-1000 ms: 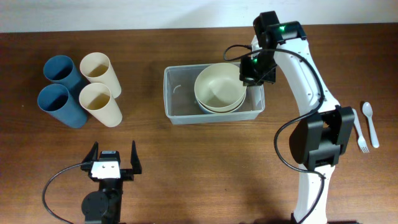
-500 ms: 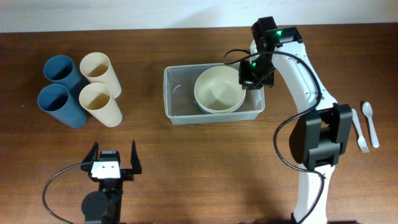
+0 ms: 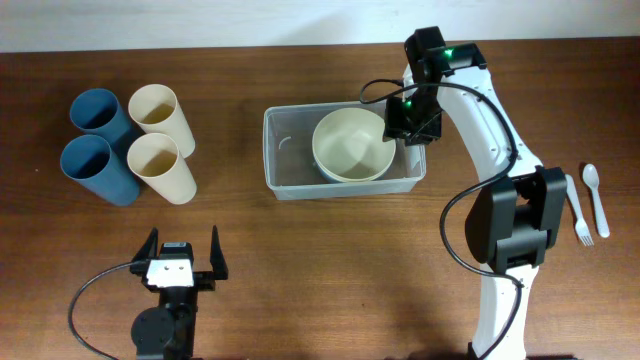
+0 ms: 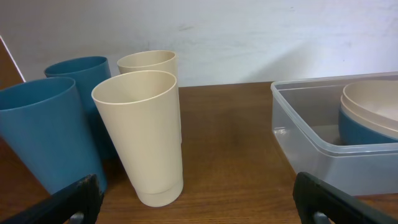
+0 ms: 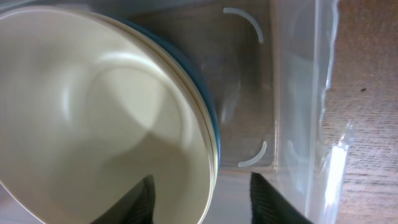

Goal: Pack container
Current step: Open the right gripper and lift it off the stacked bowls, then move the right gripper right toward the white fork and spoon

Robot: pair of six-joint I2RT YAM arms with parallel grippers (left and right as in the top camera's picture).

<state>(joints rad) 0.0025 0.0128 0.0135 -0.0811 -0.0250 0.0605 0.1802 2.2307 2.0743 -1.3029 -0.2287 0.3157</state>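
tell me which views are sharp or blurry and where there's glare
Overhead: sharp, evenly lit, faint shadows by the tall cream plastic cups. Left wrist: those cups crisp, no glare. Right wrist: too close, so the round cream bowl looks soft, with a bright glare streak on the rim of the clear rectangular plastic container.

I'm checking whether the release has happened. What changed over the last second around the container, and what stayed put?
The bowl stack sank slightly lower into the container and settled near its middle. The right end effector, which had gripped the stack's rim, opened its jaws and let go, still straddling the rim. The left end effector, the four cups and the cutlery stayed as they were.
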